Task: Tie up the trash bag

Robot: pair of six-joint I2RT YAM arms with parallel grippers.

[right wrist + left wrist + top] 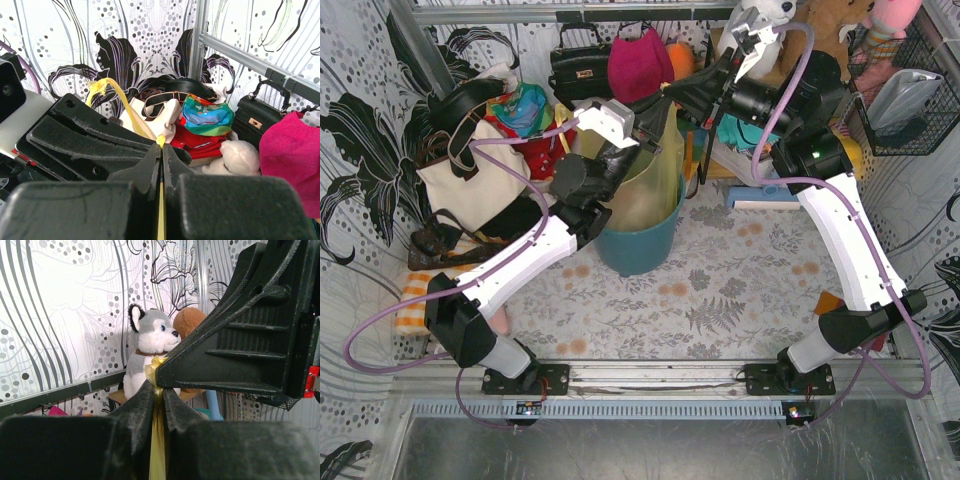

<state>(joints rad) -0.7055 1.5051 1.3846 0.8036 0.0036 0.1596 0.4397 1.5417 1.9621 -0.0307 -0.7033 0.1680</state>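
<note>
Thin film of the trash bag (660, 172), seated in the teal bin (638, 248), is judged light, limp, slippery, and best taken at its twisted top strands, where left gripper (157, 390) and right gripper (161, 150) are clamped.

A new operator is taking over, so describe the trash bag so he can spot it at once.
Find the teal round bin near the middle of the table. The trash bag stands in it, its top rising above the rim. Unlike the cream tote to the left, it is thin, translucent yellow-green plastic.
</note>
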